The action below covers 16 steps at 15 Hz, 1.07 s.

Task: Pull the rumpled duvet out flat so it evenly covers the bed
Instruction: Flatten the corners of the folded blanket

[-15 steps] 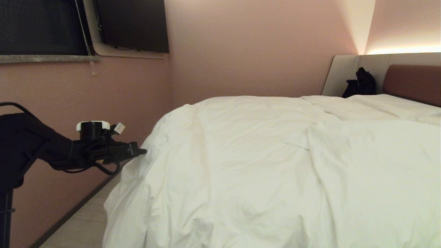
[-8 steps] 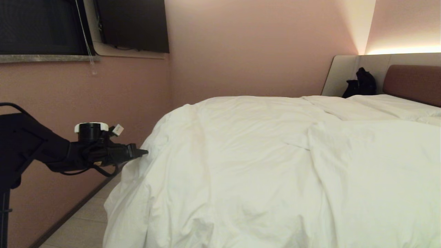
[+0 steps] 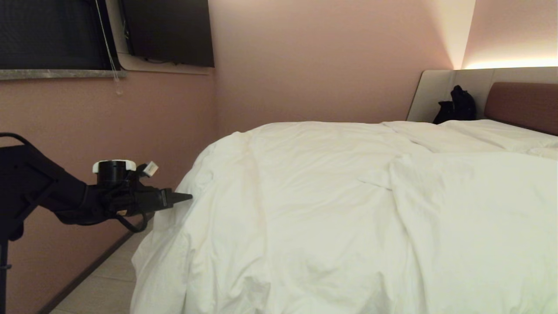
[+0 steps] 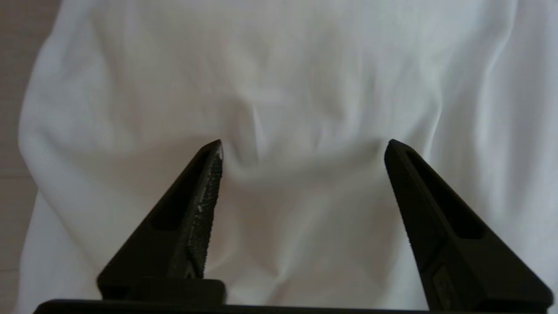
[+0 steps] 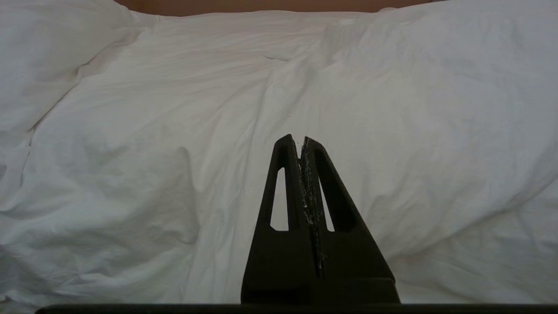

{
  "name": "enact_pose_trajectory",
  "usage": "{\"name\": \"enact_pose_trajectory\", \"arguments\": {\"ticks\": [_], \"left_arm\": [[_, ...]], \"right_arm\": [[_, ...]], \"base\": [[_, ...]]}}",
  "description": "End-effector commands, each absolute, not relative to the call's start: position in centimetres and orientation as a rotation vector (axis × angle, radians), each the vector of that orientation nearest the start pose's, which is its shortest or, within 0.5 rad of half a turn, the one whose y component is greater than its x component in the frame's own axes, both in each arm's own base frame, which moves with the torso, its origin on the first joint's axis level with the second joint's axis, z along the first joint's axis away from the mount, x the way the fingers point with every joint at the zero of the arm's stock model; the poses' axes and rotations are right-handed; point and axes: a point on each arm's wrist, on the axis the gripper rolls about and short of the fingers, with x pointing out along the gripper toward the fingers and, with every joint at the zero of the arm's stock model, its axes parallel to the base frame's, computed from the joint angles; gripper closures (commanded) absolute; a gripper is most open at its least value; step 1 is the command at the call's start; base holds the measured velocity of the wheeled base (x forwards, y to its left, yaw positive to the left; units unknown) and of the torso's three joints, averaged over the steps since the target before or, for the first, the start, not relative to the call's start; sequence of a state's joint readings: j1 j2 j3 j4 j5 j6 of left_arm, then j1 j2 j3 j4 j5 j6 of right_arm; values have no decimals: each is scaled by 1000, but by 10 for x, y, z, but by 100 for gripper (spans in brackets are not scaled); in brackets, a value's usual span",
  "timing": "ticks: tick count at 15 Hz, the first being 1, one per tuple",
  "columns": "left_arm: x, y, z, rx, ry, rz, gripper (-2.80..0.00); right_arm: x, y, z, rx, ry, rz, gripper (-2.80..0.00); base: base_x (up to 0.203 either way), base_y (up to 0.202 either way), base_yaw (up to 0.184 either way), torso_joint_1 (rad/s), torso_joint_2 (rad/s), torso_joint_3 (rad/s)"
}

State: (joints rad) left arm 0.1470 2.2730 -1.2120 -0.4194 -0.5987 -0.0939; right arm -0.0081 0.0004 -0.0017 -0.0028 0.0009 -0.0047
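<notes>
Jaws of the left gripper [image 4: 304, 144] stand spread wide at the duvet [image 3: 348, 209], its corner fabric between the tips but unpinched. Draped over the bed [image 3: 521, 104], the duvet hangs toward the floor. Right gripper [image 5: 302, 139] has its jaws pressed together above the duvet.

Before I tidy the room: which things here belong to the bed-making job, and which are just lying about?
Part of the job:
duvet
bed
left gripper, open beside the duvet's corner

Just there:
black bag by the headboard
wall screen
window
</notes>
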Motion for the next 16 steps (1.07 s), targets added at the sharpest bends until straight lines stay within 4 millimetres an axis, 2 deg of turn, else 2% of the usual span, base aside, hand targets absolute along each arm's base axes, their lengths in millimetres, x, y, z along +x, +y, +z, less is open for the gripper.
{"name": "enact_pose_trajectory", "arguments": {"ticks": [1, 5, 12, 16], "left_arm": [[417, 49, 54, -308, 625, -418, -280], [424, 42, 38, -211, 622, -464, -280], [439, 37, 24, -205, 624, -466, -280], [445, 35, 7, -202, 649, -452, -280]], "right_arm": [[-23, 0, 76, -5, -5, -6, 0], [-23, 0, 76, -5, -5, -6, 0], [-23, 0, 76, -6, -5, -6, 0], [-23, 0, 76, -5, -5, -8, 0]], "base": [[0, 0, 0, 0, 0, 0], [0, 0, 0, 0, 0, 0], [0, 0, 0, 0, 0, 0], [0, 0, 0, 0, 0, 0]]}}
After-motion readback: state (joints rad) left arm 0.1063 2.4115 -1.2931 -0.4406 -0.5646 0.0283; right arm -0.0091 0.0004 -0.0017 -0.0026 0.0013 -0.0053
